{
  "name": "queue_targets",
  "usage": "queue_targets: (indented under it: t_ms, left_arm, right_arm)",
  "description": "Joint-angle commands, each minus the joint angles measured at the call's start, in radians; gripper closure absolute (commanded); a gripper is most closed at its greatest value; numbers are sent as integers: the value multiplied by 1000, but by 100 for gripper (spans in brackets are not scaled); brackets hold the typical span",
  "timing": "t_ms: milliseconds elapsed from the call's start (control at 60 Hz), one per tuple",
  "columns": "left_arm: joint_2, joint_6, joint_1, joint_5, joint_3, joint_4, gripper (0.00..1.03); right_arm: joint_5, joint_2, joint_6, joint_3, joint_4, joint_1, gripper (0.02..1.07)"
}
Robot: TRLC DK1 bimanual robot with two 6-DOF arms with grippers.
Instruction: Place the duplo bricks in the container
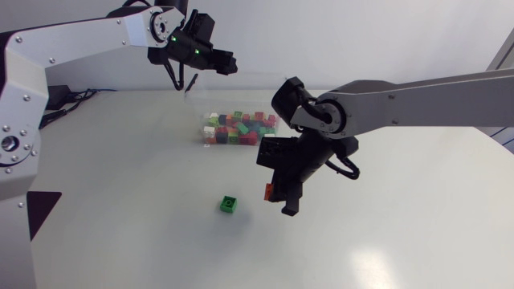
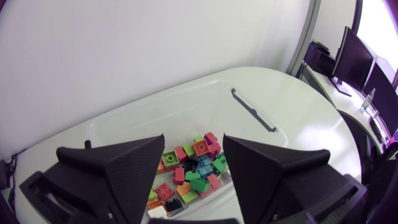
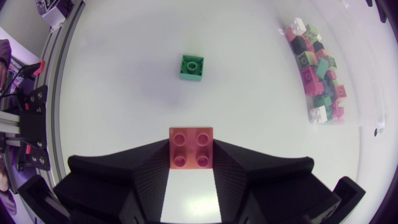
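Observation:
A clear plastic container point(image 1: 210, 120) holding several coloured duplo bricks stands at the table's back middle. My left gripper point(image 1: 228, 63) hangs above it, open and with nothing between its fingers; in the left wrist view the gripper point(image 2: 194, 139) looks down into the container point(image 2: 186, 106). My right gripper point(image 1: 279, 201) hovers over the table in front of the container, shut on a red brick point(image 1: 268, 191). The red brick point(image 3: 191, 148) sits studs-up between the right gripper's point(image 3: 191, 144) fingers. A green brick point(image 1: 229, 205) lies on the table left of that gripper, ahead of it point(image 3: 191, 67) in the right wrist view.
The white round table point(image 1: 401, 225) spreads to the front and right. A black part point(image 1: 40, 210) sits at its left edge. In the right wrist view the container point(image 3: 323, 68) stands off to the side of the green brick.

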Motion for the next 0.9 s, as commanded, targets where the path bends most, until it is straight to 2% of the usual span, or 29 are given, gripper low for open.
queue_targets:
  t_ms: [0, 133, 250, 433, 667, 883]
  left_arm:
    - [32, -31, -8, -11, 24, 28, 28]
    - [5, -31, -22, -37, -12, 42, 16]
    - [-74, -28, -28, -65, -133, 132, 5]
    - [-219, -17, -31, -104, -344, 263, 5]
    - [-360, 21, -30, -120, -524, 243, 5]
    - [-502, 68, -27, -120, -682, 168, 5]
  right_arm:
    - [-8, -31, 10, -37, 7, -9, 76]
    - [-22, -66, 13, -29, 21, -32, 76]
    - [-36, -98, 31, 12, 32, -59, 76]
    - [-48, -124, 71, 74, 59, -89, 76]
    - [-60, -132, 154, 141, 145, -119, 76]
    - [-60, -91, 232, 224, 217, -130, 76]
